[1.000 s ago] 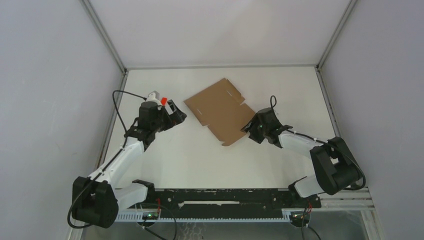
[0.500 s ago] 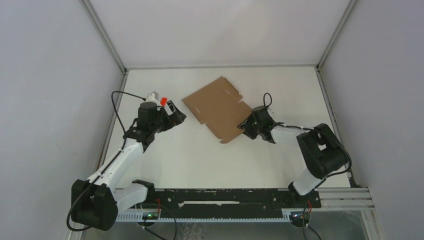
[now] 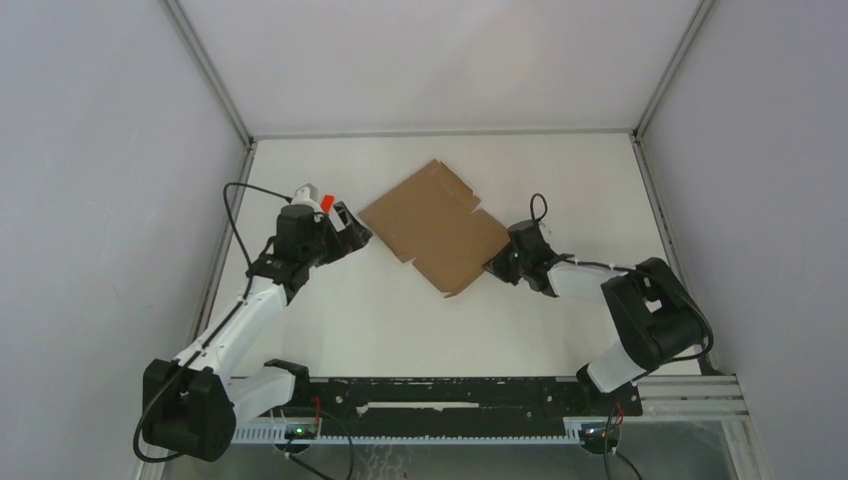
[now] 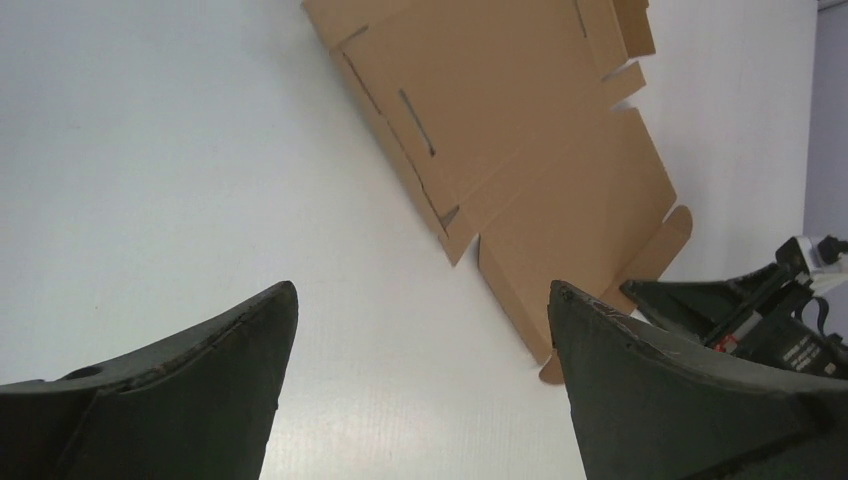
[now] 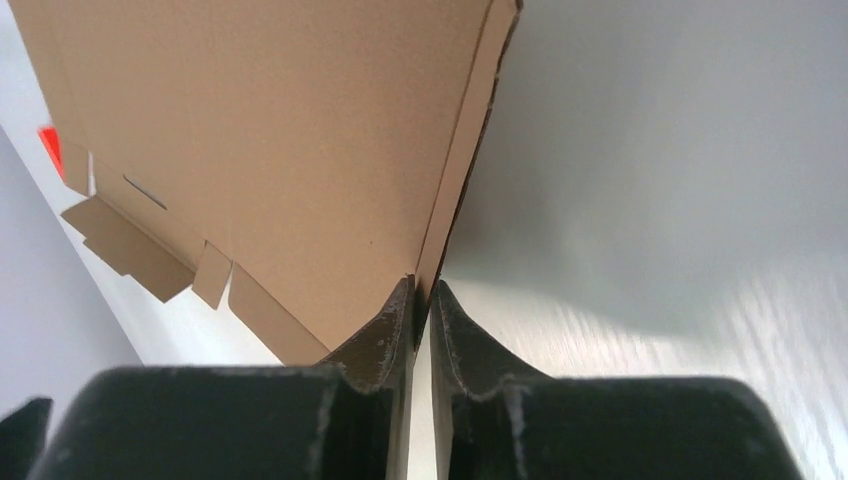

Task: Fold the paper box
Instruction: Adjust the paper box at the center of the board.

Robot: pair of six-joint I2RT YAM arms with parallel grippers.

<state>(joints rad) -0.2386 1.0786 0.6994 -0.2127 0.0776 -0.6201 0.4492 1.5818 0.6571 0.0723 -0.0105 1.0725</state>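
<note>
White table [image 3: 400,320], right gripper [image 5: 422,292] pinching paper box [image 5: 260,150]

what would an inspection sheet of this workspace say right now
surface: white table, no spills seen
job's things: paper box, an unfolded brown die-cut sheet, right edge lifted
clutter: small red item by the left wrist
grippers: left gripper open, apart from the sheet; right gripper shut on the paper box's edge
cables: black cable loops off the left arm; another loop at the right wrist
surroundings: pale walls on three sides
</note>
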